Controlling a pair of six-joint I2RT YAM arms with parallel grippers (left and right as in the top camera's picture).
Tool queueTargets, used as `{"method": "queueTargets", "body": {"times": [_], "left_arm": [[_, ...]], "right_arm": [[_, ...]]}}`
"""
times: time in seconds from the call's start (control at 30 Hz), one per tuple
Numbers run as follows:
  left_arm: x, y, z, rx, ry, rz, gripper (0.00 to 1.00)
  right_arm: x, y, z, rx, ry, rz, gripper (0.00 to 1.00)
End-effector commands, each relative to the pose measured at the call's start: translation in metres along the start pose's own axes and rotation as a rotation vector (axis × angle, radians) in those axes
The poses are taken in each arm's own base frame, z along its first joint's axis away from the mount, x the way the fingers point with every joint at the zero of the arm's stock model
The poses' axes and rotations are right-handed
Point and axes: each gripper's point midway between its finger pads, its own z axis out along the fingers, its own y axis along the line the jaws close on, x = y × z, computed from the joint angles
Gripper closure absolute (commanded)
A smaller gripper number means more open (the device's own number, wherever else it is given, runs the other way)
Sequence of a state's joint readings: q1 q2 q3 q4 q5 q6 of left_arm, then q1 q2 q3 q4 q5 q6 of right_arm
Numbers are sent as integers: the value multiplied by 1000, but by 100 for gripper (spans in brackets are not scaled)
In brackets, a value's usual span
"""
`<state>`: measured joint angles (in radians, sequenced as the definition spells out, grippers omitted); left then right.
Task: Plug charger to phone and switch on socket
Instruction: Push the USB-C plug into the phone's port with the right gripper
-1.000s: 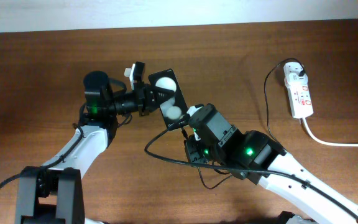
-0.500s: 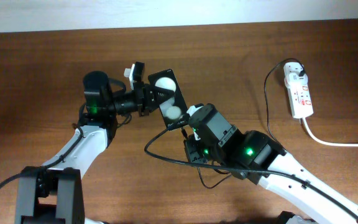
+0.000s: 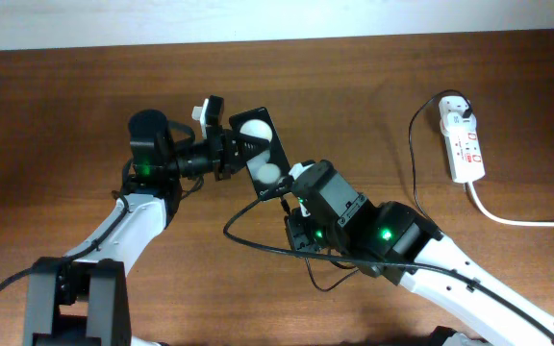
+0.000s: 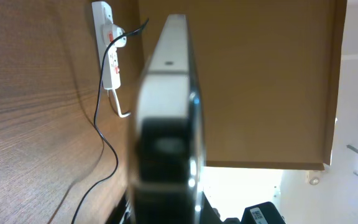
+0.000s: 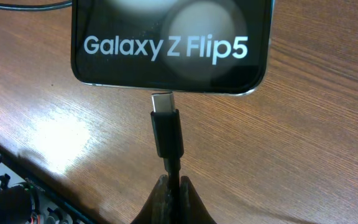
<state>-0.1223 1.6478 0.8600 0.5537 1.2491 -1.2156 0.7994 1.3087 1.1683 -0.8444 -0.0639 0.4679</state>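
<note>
Right gripper (image 5: 171,191) pinched the charger (image 5: 166,132) just behind its connector, whose tip touched the bottom edge of the phone (image 5: 169,43); left gripper (image 3: 225,150) clasped the phone's long side.

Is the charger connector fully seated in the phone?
No, the metal tip of the charger shows bare below the edge of the phone.

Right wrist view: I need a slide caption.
Right fingers pinch the charger, connector tip meeting the phone edge, metal exposed.

Overhead straight down, phone (image 3: 261,152) near centre, left wrist close along phone's edge, right wrist tight on charger just below phone's lettered end, phone in left grip only.
</note>
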Motion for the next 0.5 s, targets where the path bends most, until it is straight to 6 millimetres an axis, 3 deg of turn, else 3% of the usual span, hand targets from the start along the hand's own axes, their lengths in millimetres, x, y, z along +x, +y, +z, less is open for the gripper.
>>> {"method": "queueTargets", "body": {"times": [0.0,0.47], "left_arm": [[3,-5,1,14,27,11,100],[3,-5,1,15,30,-23,100]], "right_arm": [[1,0,1,4,-1,-3,96],[1,3,1,-9,4,-3,96]]}}
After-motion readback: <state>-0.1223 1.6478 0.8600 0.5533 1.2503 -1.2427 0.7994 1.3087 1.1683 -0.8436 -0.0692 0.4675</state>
